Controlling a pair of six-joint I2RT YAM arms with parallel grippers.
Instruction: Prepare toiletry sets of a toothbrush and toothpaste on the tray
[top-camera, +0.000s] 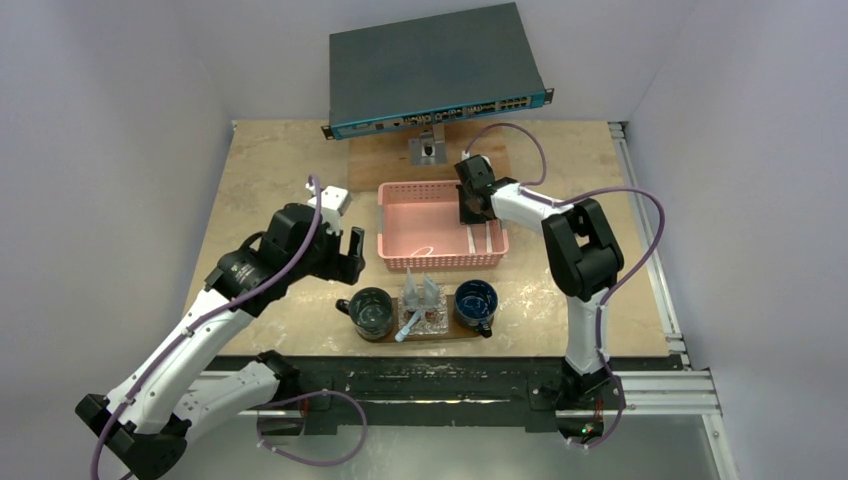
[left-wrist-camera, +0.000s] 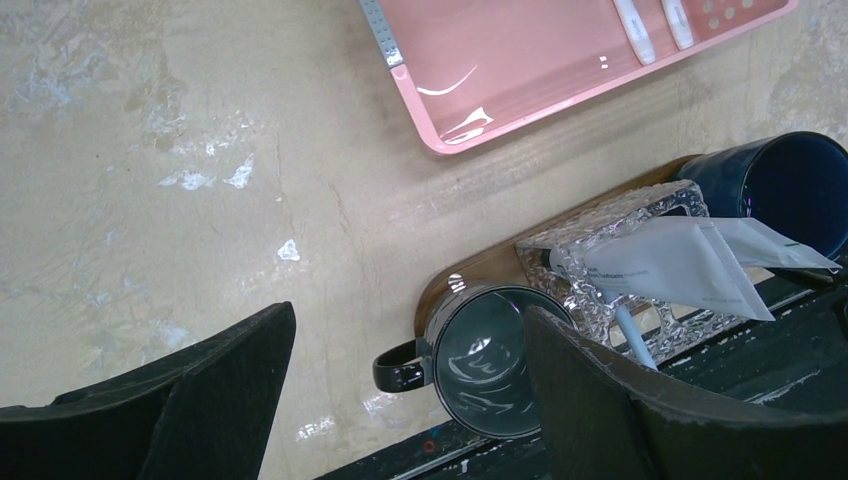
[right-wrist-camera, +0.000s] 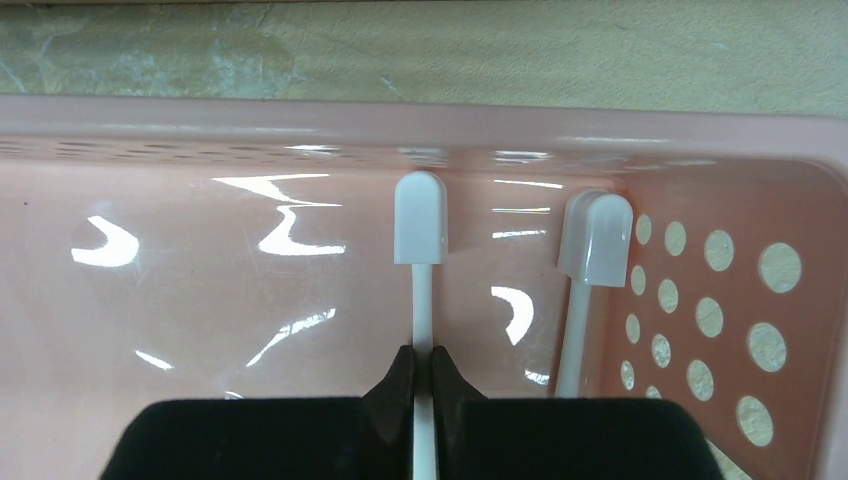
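Upper centre, inside pink perforated plastic basket (top-camera: 386, 222): pinching slim white toothbrush (right-wrist-camera: 421, 232) with right claw (right-wrist-camera: 423, 366) (left claw (left-wrist-camera: 408, 316) spread).

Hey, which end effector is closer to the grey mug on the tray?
Left. The left end effector hovers open just beyond the grey mug; the right end effector is farther off, inside the pink basket, shut on a toothbrush.
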